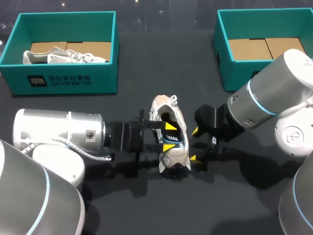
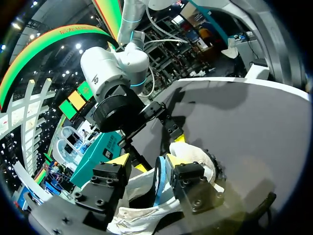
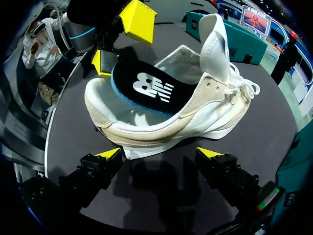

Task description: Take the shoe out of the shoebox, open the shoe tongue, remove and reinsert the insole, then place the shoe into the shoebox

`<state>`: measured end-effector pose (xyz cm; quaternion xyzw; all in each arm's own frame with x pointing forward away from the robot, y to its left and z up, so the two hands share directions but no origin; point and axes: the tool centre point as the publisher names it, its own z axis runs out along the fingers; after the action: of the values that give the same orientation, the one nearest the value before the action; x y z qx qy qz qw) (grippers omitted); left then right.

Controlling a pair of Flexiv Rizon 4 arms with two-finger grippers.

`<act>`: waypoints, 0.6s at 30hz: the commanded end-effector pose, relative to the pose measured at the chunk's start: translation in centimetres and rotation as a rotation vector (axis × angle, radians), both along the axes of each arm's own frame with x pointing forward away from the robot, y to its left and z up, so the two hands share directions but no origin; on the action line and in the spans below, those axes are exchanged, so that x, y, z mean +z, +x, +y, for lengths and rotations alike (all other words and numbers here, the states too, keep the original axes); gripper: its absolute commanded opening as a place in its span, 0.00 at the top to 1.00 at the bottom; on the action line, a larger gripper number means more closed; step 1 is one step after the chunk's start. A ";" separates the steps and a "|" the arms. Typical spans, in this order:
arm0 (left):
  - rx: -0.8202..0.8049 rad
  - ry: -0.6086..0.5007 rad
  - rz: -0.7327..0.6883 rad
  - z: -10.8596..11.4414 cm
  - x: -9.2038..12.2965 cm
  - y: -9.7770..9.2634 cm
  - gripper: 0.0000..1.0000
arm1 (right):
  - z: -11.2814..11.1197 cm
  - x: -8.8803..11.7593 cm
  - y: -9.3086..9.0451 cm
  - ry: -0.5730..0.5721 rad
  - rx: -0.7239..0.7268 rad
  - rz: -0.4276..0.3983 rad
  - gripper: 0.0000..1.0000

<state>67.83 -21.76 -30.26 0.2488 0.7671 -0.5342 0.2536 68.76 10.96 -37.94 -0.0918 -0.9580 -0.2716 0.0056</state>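
Note:
A cream and white shoe (image 1: 174,159) lies on the dark table, its tongue (image 3: 217,41) pulled up. Its black insole (image 3: 151,90) with a blue edge rests in the opening, raised at the heel. My left gripper (image 1: 169,136) hangs over the heel opening, fingers apart. One fingertip (image 3: 139,19) stands clear above the insole and the other (image 3: 102,61) sits beside its heel edge. In the left wrist view the insole (image 2: 159,181) stands between the tips of the left gripper (image 2: 145,160), near one finger only. My right gripper (image 1: 195,144) is wide open beside the shoe (image 3: 195,117), touching nothing.
A teal shoebox (image 1: 68,81) at the back left holds a second white shoe (image 1: 63,56). Another teal shoebox (image 1: 225,63) at the back right shows only its cardboard bottom. Bare table lies in front of the shoe.

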 end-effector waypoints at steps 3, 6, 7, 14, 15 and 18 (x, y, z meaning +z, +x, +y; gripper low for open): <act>-0.028 0.067 0.012 1.0 0.1 -0.2 0.57 | -0.1 0.1 -0.2 0.000 -0.001 -0.002 0.00; -0.040 0.105 0.010 1.9 0.2 -0.4 0.56 | -1.2 0.5 -0.1 0.000 -0.013 0.002 0.00; -0.045 0.117 0.010 2.2 0.3 -0.5 0.56 | -1.7 0.7 -0.1 0.001 -0.014 0.001 0.00; -0.062 0.199 0.019 4.9 1.0 -0.4 0.53 | -5.6 2.6 0.1 -0.018 -0.044 0.004 0.00; -0.070 0.208 0.028 5.3 1.1 -0.4 0.53 | -6.1 2.8 0.0 -0.021 -0.047 0.004 0.00; -0.091 0.243 0.039 6.1 1.1 -0.1 0.53 | -7.2 3.2 0.1 -0.037 -0.056 0.015 0.00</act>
<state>67.77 -17.46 -30.25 0.2820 0.8098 -0.4666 0.2169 69.65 5.87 -36.98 -0.1192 -0.9595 -0.2553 0.0029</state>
